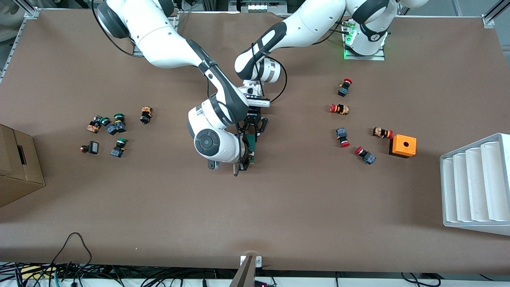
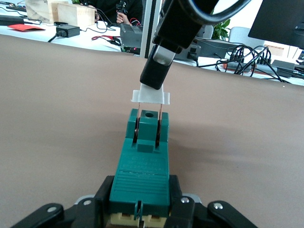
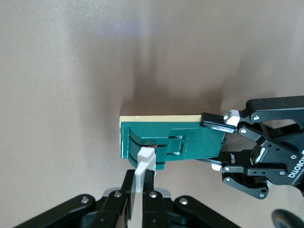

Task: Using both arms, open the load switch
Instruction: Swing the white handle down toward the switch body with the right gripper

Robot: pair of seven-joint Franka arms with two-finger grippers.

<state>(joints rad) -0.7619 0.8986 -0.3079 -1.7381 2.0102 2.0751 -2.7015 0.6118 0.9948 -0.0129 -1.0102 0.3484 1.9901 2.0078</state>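
Observation:
The dark-green load switch (image 1: 251, 149) (image 2: 142, 164) (image 3: 175, 140) is held between both grippers over the middle of the table. My left gripper (image 1: 254, 128) (image 2: 140, 199) (image 3: 214, 142) is shut on the green body's end. My right gripper (image 1: 244, 161) (image 3: 143, 183) is shut on the white tab (image 2: 151, 97) (image 3: 145, 164) at the other end. In the left wrist view the tab stands a little off the green body, with two thin copper blades showing between them. The arms meet closely at the switch.
Several red-capped push buttons (image 1: 339, 109) and an orange cube with a hole (image 1: 403, 146) lie toward the left arm's end, with a white ribbed rack (image 1: 476, 185) at that edge. Green-capped buttons (image 1: 114, 127) and a cardboard box (image 1: 18, 167) sit toward the right arm's end.

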